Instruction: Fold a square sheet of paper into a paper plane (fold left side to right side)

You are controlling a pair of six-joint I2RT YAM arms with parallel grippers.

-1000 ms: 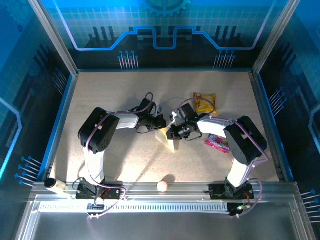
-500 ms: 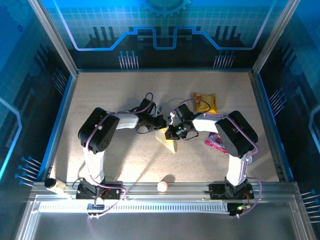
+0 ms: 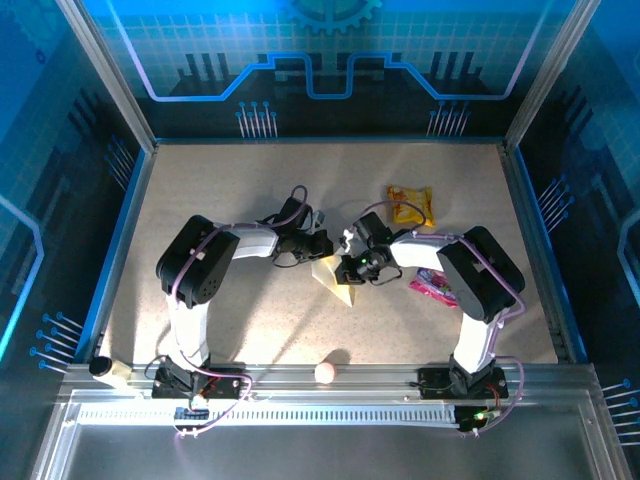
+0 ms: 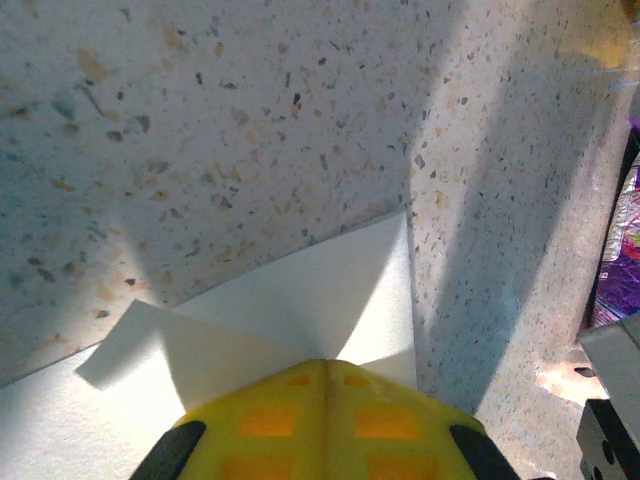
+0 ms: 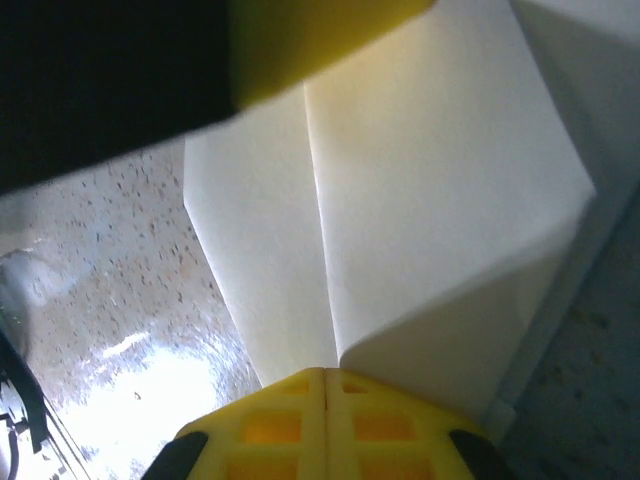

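Mid-table is tight: my left gripper (image 3: 322, 248) & right gripper (image 3: 346, 268), both pinched shut, sit nearly tip to tip over the folded paper (image 3: 338, 284), so no lane btwn them. R side is cluttered w/ the yellow snack packet (image 3: 411, 205) farther back and the pink wrapper (image 3: 432, 287) beside my right arm. A small ball (image 3: 326, 372) sits at the near edge. The far strip & L half of the table (image 3: 200, 190) are open.

Speckled beige table (image 3: 220, 180), blue-lit walls (image 3: 320, 50)

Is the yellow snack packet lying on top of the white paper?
No, the yellow snack packet lies on the bare table, well apart from the folded white paper.
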